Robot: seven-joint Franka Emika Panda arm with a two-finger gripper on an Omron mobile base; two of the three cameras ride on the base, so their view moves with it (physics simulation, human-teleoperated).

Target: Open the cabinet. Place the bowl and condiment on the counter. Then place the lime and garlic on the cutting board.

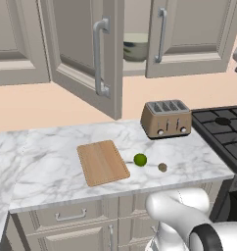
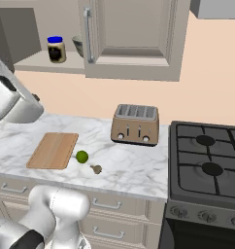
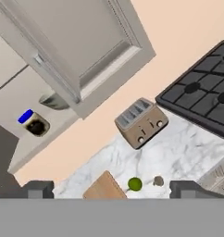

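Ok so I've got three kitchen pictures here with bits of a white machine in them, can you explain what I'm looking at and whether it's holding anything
It is a rendered kitchen with a white robot arm on a driving base. Two pictures come from cameras on that base, behind the arm to its left and right. The third, tilted one comes from a camera on the hand, looking along its tool, which is open and holds nothing.

On the marble counter lie a wooden cutting board, a green lime and a small brown garlic beside the board, with a toaster behind. A stove adjoins the counter. Above, the cabinet is open; a bowl and a blue-lidded condiment jar sit on its shelf.
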